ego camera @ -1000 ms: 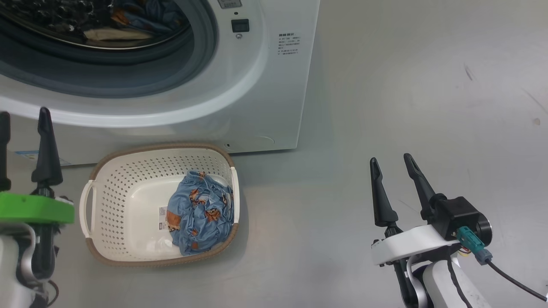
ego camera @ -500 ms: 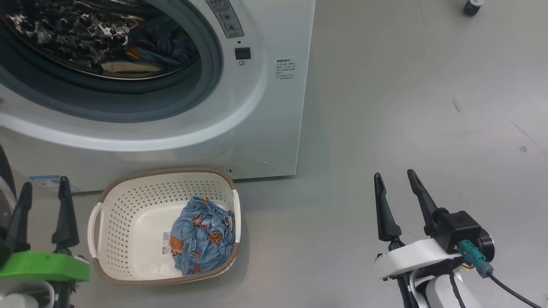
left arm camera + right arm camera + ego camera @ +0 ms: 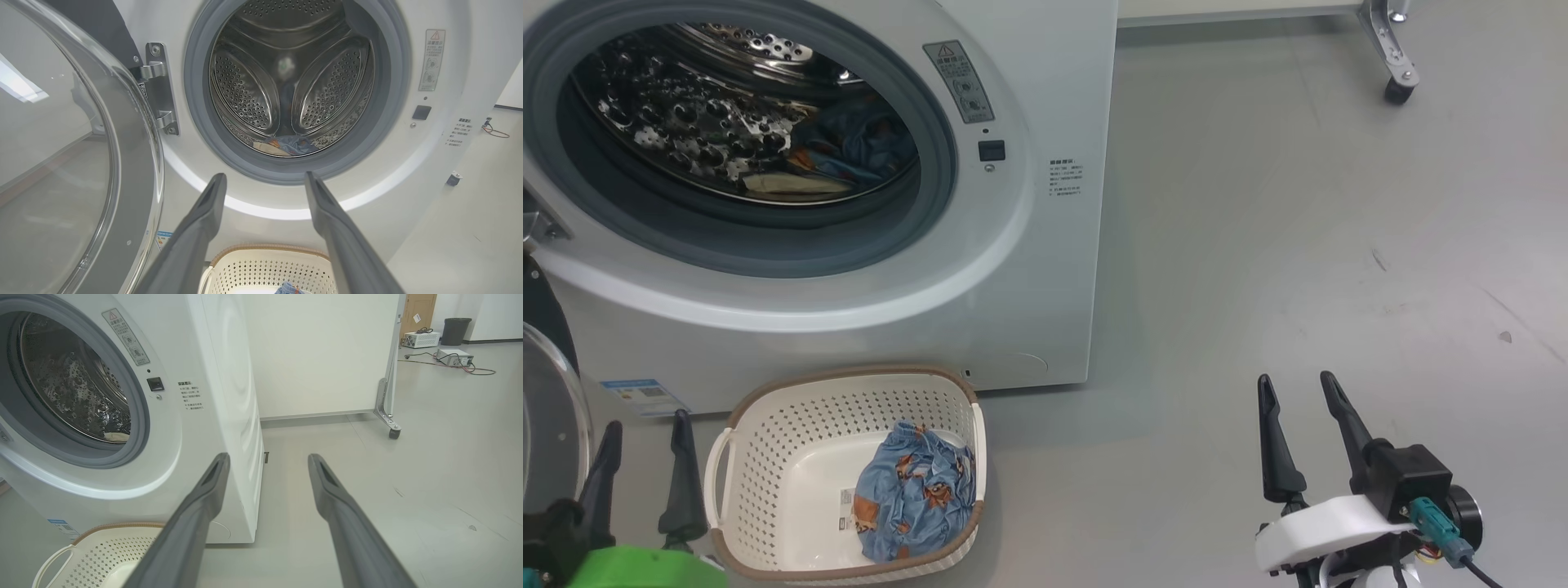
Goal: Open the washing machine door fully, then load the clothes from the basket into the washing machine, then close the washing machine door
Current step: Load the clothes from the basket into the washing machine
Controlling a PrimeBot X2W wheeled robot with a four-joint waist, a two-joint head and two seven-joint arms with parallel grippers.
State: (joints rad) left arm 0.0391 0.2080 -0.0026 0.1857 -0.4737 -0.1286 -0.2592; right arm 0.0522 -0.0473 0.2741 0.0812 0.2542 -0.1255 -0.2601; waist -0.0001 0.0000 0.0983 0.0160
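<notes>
Jaws of my left gripper spread, just left of the basket, jaws of my right gripper spread over the floor well right, blue clothes in the basket, more in the far washing machine, washing machine door swung open left.

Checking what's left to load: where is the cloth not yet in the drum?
The cloth lies in the basket's right half, on the floor before the washer, at the head view's lower left.

Right claw gapes empty beside the washing machine, basket below.
</notes>
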